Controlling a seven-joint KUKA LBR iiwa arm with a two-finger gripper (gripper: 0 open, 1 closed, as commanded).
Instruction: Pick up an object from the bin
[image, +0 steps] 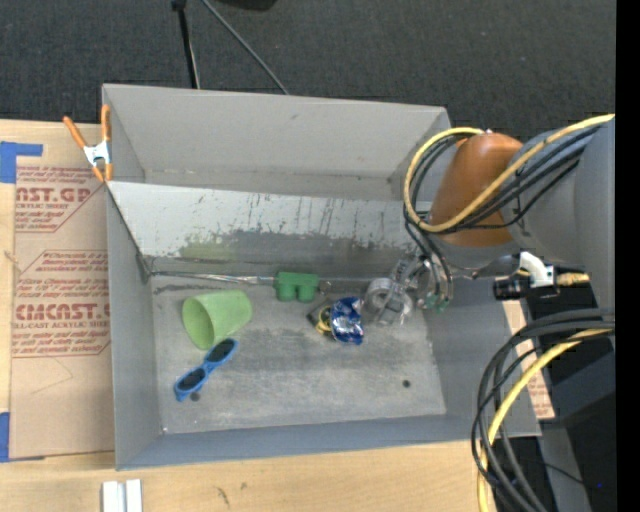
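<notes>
A small crumpled object in blue, white and yellow (346, 320) lies on the bin floor, a little right of the frame's centre. Just to its right, near or touching it, is the robot's metal gripper (390, 298), low over the floor by the bin's right wall. Whether the gripper is open or closed cannot be told, and nothing can be seen held in it.

The arm (590, 200) comes in from the right edge of the frame and slopes down and to the left into the bin. A rounded orange cover (478, 190) sits on its wrist, above the gripper, and loops of yellow and black cable (412, 190) curl around it.

Left of the crumpled object, near the foot of the back wall, is a small green block (295, 286). Further left a light green plastic cup (215, 317) lies on its side, mouth toward the lower left. Just below the cup is a pair of blue toy sunglasses (205, 368), set on a slant. All these things lie apart from one another.

The grey metal bin (260, 140) has a scuffed, scratched floor and a tall back wall. Beyond it, across the top of the frame, is a dark carpeted floor (400, 50).
</notes>
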